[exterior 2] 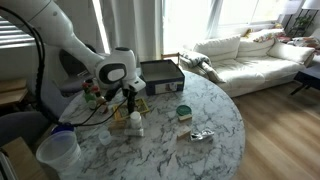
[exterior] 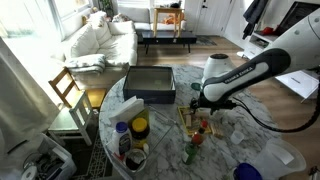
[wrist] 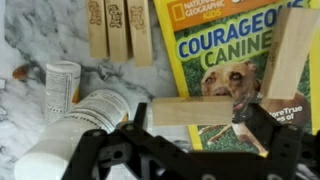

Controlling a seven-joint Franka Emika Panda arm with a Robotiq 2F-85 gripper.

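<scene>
In the wrist view my gripper is open, low over a National Geographic magazine with a dog on its cover. A pale wooden block lies flat on the magazine, between the two black fingers and crosswise to them. The fingers stand close to its ends, but I see no grip. A second wooden block lies on the magazine's right side. Three more blocks lie side by side on the marble at top left. In both exterior views the gripper hangs over the round table.
White bottles lie just left of the gripper. On the marble table are a black box, a yellow-capped bottle, a crumpled wrapper and a plastic tub. A wooden chair stands at the table's edge.
</scene>
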